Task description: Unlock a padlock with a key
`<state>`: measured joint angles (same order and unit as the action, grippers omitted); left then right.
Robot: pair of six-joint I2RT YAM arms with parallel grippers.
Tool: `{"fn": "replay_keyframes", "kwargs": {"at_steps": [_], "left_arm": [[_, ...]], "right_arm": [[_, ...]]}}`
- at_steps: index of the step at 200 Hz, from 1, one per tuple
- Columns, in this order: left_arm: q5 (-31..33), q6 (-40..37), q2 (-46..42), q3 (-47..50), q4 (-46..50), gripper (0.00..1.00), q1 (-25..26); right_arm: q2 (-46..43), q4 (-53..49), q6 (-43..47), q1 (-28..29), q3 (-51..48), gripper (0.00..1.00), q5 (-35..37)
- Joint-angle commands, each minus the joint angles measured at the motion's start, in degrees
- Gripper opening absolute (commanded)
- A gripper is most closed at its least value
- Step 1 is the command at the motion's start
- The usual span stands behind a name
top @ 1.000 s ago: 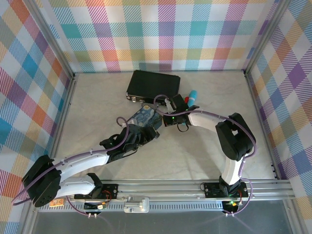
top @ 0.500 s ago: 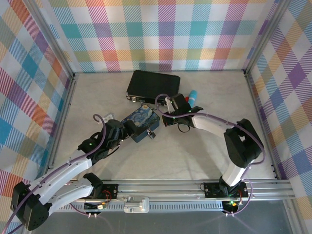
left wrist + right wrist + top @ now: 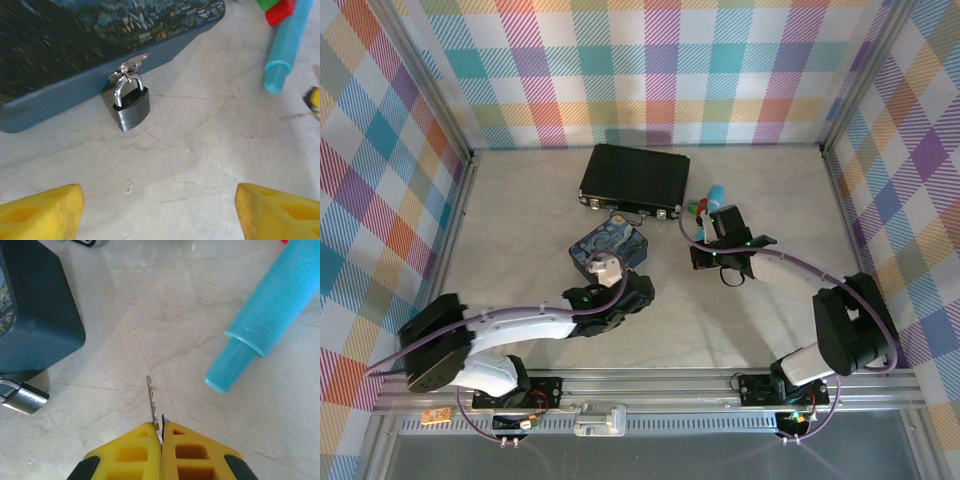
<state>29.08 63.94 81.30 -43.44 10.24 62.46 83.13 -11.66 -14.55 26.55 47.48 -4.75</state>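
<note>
The padlock [image 3: 131,107], dark-bodied with a silvery shackle, hangs shut from the hasp of the blue starry tin [image 3: 100,40] and rests on the table. My left gripper [image 3: 160,210] stands open a little in front of it, apart from it, with bare table between its yellow fingers. In the top view that gripper [image 3: 620,285] sits at the tin's [image 3: 610,245] near side. My right gripper [image 3: 161,426] is shut on the key [image 3: 152,400], whose thin blade sticks out forward, edge-on. From there the padlock [image 3: 25,399] lies at the far left, well away from the key.
A teal stick [image 3: 280,305] lies to the right of the key, with red and green pieces [image 3: 277,10] at its far end. A black latched case [image 3: 633,178] stands behind the tin. Checkered walls close off the table on three sides.
My left gripper swung from the tin's left side round to its front, facing the padlock, and narrowed slightly. My right gripper drew back to the right, away from the tin, still holding the key.
</note>
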Motion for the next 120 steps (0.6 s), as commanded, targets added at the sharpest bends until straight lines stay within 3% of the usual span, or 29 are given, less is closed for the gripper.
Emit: {"fn": "replay_keyframes", "kwargs": {"at_steps": [1,49,69,102,120], "left_arm": [[5.0,4.5,5.4,-3.4,-4.3,0.77,0.3],[4.6,9.5,17.7,-12.5,2.4,0.74,-2.9],[7.2,10.1,19.7,-14.3,3.9,0.71,-3.9],[9.3,10.3,21.9,-18.1,14.0,0.70,-4.8],[8.9,10.2,22.8,-17.5,14.0,0.70,-5.6]], "right_arm": [[-2.8,1.3,-0.4,-0.3,-1.4,0.00,-2.1],[-3.8,2.8,0.0,-1.3,-3.0,0.00,-3.4],[-3.8,3.0,0.3,-1.8,-3.4,0.00,-3.8],[-3.9,4.0,0.2,-2.7,-4.2,0.00,-4.4],[-3.6,5.1,-0.1,-3.2,-4.5,0.00,-4.7]]}}
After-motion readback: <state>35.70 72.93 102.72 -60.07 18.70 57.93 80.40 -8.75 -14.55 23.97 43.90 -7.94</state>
